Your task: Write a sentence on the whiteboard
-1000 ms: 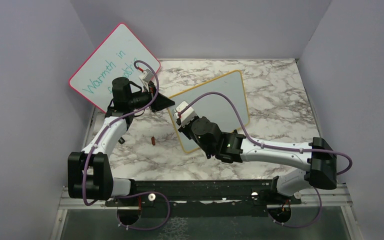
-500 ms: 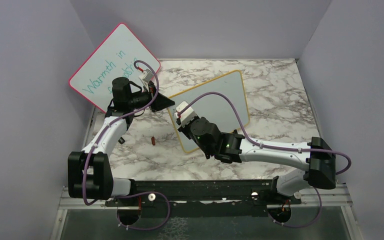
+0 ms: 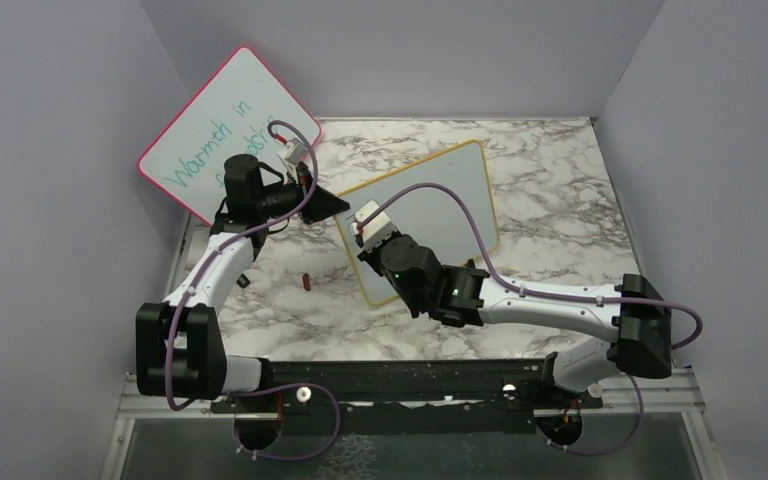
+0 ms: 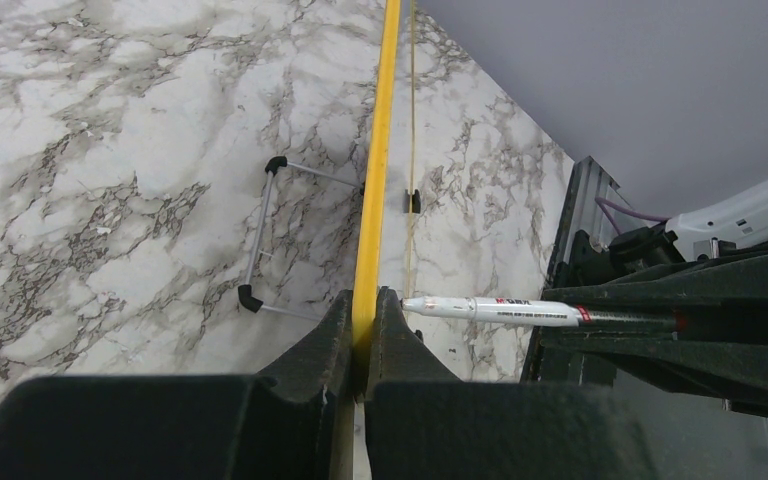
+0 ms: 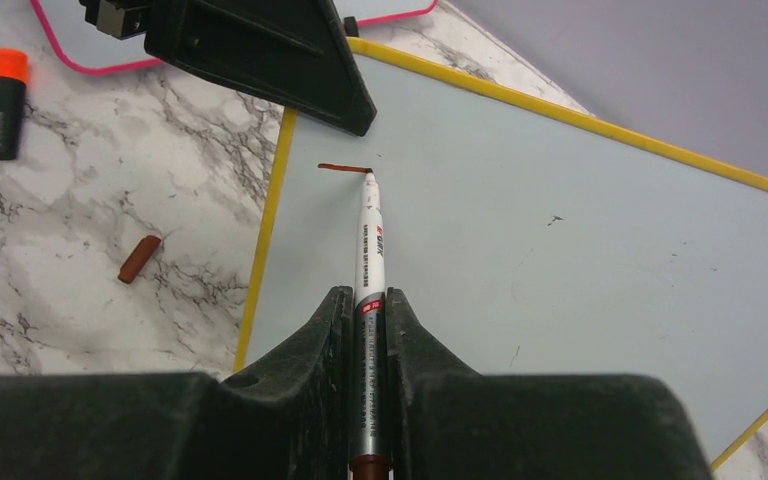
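Note:
The whiteboard (image 3: 430,215) with its yellow frame stands tilted on the marble table. My left gripper (image 4: 365,310) is shut on the whiteboard's yellow edge (image 4: 375,180) at the upper left corner. My right gripper (image 5: 368,300) is shut on a white marker (image 5: 371,240), which points up the board face (image 5: 560,230). The marker's tip touches the board at the right end of one short horizontal red-brown stroke (image 5: 345,167), all that shows of the sentence. The marker (image 4: 490,310) also shows in the left wrist view, its tip against the board.
A pink-framed board (image 3: 225,130) with teal writing leans at the back left wall. A red-brown marker cap (image 5: 140,258) lies on the table left of the whiteboard. A black marker with an orange cap (image 5: 2,105) lies further left. The whiteboard's wire foot (image 4: 260,240) rests behind it.
The right arm has shifted very slightly to the right with the marker. The left arm and the whiteboard have not moved.

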